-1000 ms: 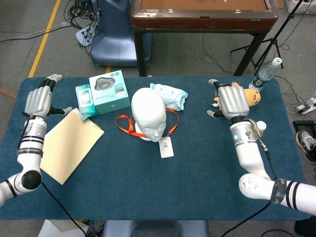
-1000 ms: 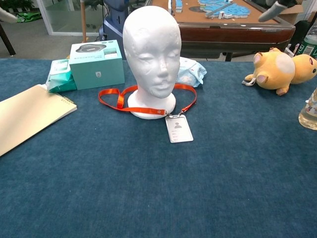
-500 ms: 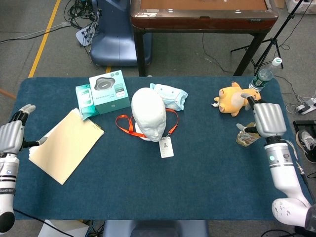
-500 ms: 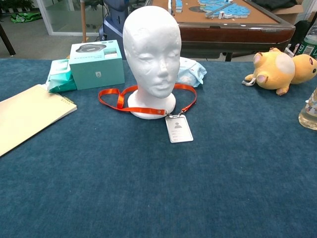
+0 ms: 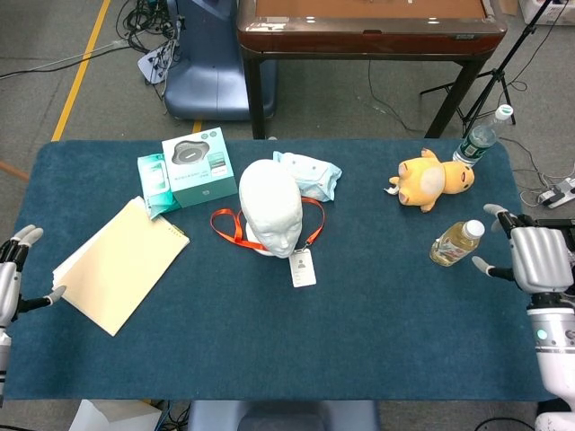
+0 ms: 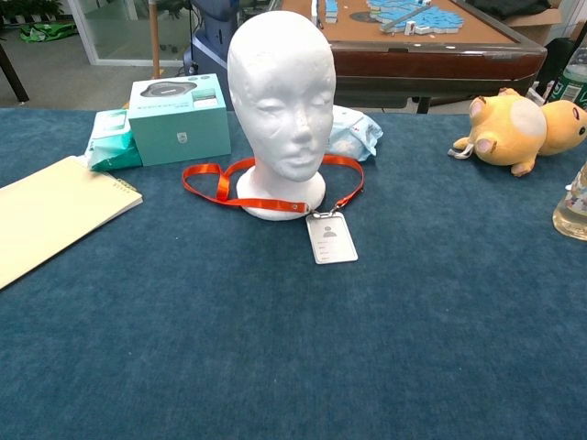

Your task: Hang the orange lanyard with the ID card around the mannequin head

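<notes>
Both of our arms have drawn back to the tabletop point(image 5: 359, 341) edges, left robot hand point(image 5: 9, 278) and right robot hand point(image 5: 537, 259) spread and empty, leaving the lanyard point(image 6: 275, 203) looped round the mannequin head point(image 6: 281, 101), so we judge it done.

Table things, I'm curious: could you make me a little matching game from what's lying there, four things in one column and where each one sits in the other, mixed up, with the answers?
Things:
1. orange lanyard
2. ID card
3. yellow plush toy
4. notepad

Places:
A. far right part of the table, beyond the small bottle
B. left side of the table, near the robot's left hand
C. looped around the base of the mannequin head
D. flat on the cloth in front of the mannequin head

Pairs: 1-C, 2-D, 3-A, 4-B
</notes>
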Controlling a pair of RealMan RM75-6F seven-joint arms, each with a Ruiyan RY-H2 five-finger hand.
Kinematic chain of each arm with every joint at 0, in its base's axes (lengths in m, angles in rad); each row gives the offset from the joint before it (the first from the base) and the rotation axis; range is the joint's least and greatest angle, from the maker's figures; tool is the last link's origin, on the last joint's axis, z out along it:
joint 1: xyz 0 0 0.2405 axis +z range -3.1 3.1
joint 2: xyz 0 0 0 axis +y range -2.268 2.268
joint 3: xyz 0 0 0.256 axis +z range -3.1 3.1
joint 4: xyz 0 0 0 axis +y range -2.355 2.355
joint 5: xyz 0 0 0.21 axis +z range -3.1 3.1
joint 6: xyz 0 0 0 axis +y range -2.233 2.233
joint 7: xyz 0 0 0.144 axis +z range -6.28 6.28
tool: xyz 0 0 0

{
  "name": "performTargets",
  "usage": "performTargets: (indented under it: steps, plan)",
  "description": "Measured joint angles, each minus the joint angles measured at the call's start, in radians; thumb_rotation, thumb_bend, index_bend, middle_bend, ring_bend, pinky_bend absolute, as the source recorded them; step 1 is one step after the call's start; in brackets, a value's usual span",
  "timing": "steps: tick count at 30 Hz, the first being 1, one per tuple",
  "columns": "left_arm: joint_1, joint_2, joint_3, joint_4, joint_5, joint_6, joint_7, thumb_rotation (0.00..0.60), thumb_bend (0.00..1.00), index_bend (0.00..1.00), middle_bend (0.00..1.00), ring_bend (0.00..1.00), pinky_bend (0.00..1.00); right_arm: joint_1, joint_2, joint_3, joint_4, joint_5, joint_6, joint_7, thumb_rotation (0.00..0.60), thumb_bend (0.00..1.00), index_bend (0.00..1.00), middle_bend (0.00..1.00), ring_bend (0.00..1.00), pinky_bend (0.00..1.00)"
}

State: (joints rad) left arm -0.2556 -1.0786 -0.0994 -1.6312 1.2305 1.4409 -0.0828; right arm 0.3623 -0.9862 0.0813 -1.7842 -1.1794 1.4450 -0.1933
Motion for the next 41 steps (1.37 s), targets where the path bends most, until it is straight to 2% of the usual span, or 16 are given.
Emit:
performTargets:
  steps: [8,20,31,41]
  plan:
    - [0.072,-0.024,0.048,-0.019,0.086,0.071,0.029,0.600,0.13,0.05,0.09,0.11,0.26,-0.071,-0.058,-0.046,0.061,-0.097,0.018,0.054,0.572,0.11,0.28,0.44,0.36,0.57]
    - [0.162,-0.047,0.101,-0.054,0.175,0.138,0.060,0.600,0.13,0.05,0.09,0.11,0.25,-0.135,-0.104,-0.062,0.096,-0.162,0.021,0.079,0.571,0.11,0.28,0.44,0.36,0.57]
    - [0.178,-0.075,0.087,-0.065,0.210,0.155,0.126,0.600,0.13,0.05,0.09,0.11,0.24,-0.177,-0.108,-0.056,0.097,-0.181,0.033,0.085,0.570,0.11,0.28,0.44,0.36,0.57]
    - [0.154,-0.094,0.059,-0.091,0.217,0.117,0.172,0.600,0.13,0.05,0.09,0.11,0.24,-0.212,-0.095,-0.045,0.100,-0.191,0.040,0.108,0.571,0.11,0.28,0.44,0.36,0.57]
